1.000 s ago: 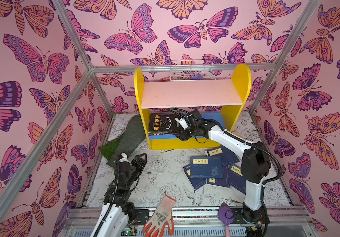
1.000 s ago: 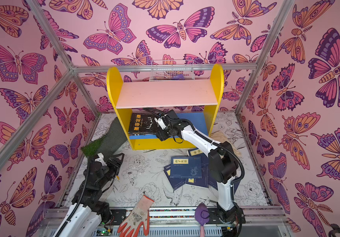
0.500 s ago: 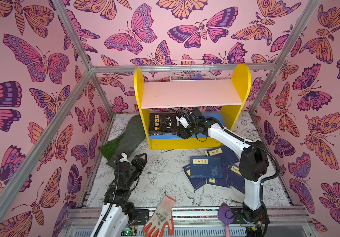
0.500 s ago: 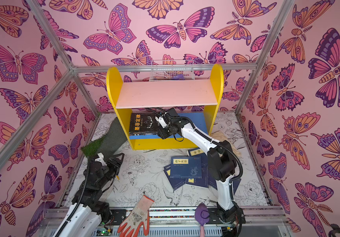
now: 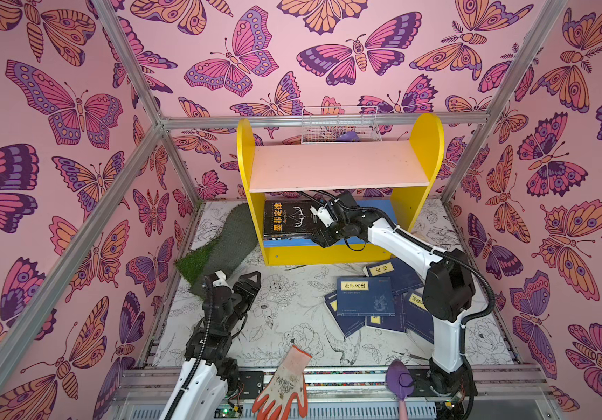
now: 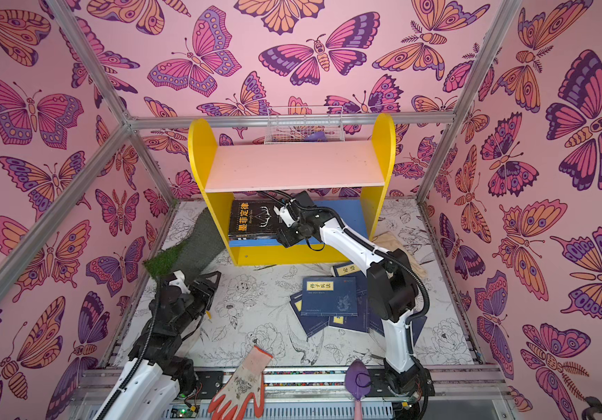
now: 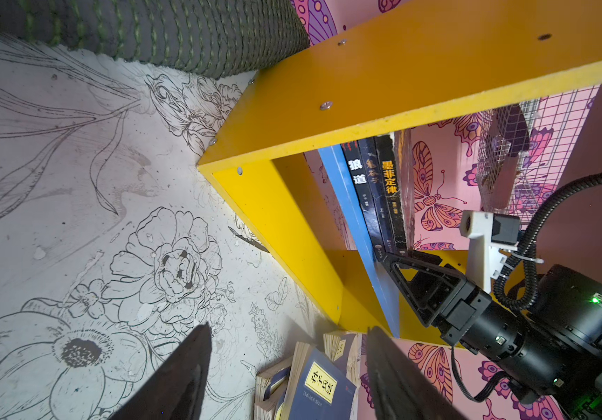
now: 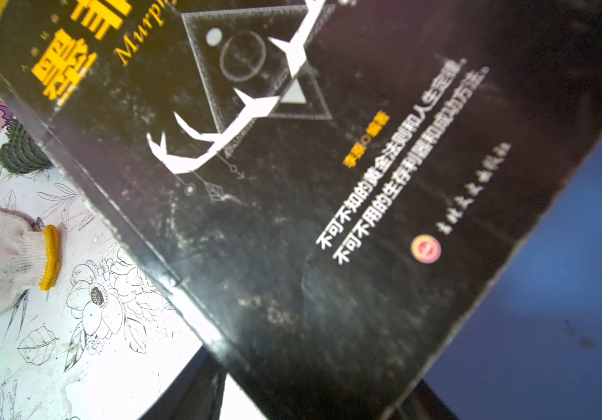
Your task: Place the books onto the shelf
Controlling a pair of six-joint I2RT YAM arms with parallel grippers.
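Three black paperbacks [image 7: 355, 174], spines reading 狼道, 鬼谷子 and 墨菲定律, lie stacked on the yellow-sided shelf's [image 5: 426, 145] blue lower board. The right gripper [image 5: 318, 238] is at their edge; whether its jaws clamp is unclear. The left gripper's [image 7: 288, 329] jaws are apart and empty.

White arms [image 5: 401, 242], black joints [image 5: 445, 291], ribbed cables [image 5: 476, 271], black left gripper [image 5: 246, 283].

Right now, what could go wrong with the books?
1. The right hand is at the edge of the black books, which lie near the shelf's front; pulling back might drag the top one off.
2. The right arm's elbow hangs over the blue books; swinging back could scatter them.
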